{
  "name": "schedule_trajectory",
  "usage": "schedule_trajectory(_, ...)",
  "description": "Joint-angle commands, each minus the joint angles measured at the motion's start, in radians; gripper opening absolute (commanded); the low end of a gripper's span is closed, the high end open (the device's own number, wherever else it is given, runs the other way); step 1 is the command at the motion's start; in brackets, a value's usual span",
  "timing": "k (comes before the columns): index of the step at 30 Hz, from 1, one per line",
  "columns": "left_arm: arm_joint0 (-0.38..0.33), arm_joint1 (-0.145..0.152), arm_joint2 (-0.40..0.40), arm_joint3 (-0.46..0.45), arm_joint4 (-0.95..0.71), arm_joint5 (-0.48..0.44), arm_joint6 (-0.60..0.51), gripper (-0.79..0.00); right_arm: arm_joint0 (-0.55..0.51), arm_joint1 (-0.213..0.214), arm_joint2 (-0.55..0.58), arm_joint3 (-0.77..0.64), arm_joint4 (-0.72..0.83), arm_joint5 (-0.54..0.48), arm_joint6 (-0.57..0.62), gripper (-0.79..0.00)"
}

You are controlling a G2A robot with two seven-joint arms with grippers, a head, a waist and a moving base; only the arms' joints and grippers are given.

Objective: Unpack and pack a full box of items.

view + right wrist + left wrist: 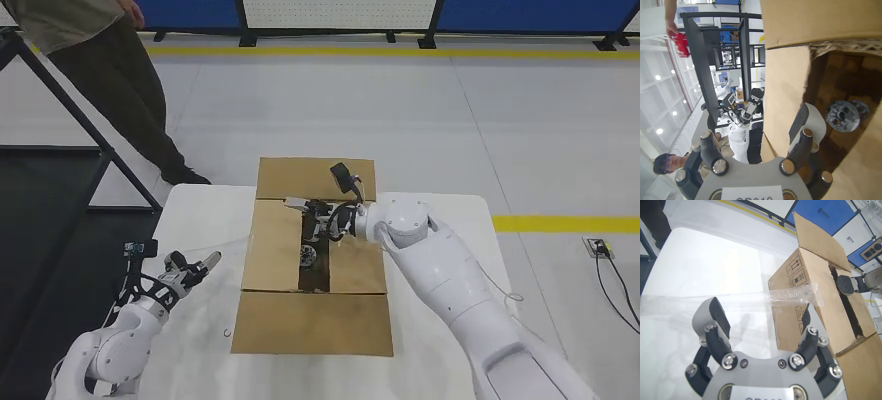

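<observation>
A cardboard box stands mid-table with its end flaps folded out and its long flaps parted by a narrow gap. Down in that gap lies a dark grey round flanged part, which the top view shows too. My right gripper is open at the gap's far end, astride one long flap; one pad is inside the box. My left gripper is open and holds nothing, well above the table beside the box. A strip of clear tape hangs off the box's side near it.
The white table has bare room on both sides of the box. A black metal frame stands just off the table's left edge. A small ring-like thing lies on the table near the box's near flap.
</observation>
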Motion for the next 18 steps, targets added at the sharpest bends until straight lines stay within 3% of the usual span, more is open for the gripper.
schedule_trajectory(1, -0.001, 0.001, -0.004, 0.001, -0.004, 0.001, -0.001, 0.000, -0.003, 0.002, -0.002, -0.008, -0.022, 0.009, -0.006, 0.000)
schedule_trajectory(10, -0.012, 0.002, -0.006, 0.009, -0.021, 0.006, -0.009, 0.000, -0.019, 0.002, -0.001, -0.036, -0.039, 0.018, 0.025, 0.000)
schedule_trajectory(18, -0.014, 0.001, 0.014, 0.007, -0.017, 0.009, -0.009, 0.000, -0.028, -0.012, 0.028, 0.015, 0.071, -0.089, 0.104, 0.000)
